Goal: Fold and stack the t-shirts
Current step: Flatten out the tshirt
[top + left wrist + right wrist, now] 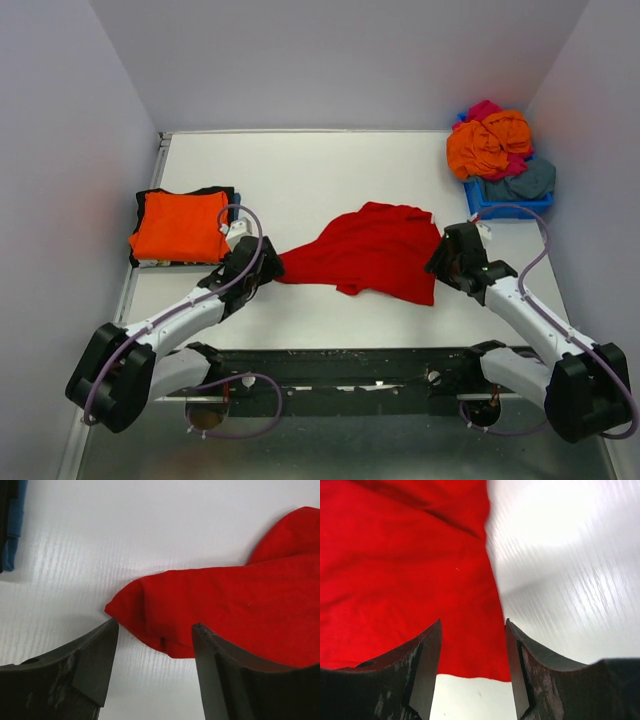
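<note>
A crumpled red t-shirt lies on the white table between the two arms. My left gripper stands open at its pointed left corner. In the left wrist view that red t-shirt corner reaches just between the fingertips of my left gripper, and nothing is clamped. My right gripper is at the shirt's right edge. In the right wrist view my right gripper is open over the red t-shirt, whose hem crosses between the fingers.
A folded orange t-shirt lies on a black one at the left. A blue bin at the back right holds orange, magenta and grey-blue shirts. Walls stand close on three sides.
</note>
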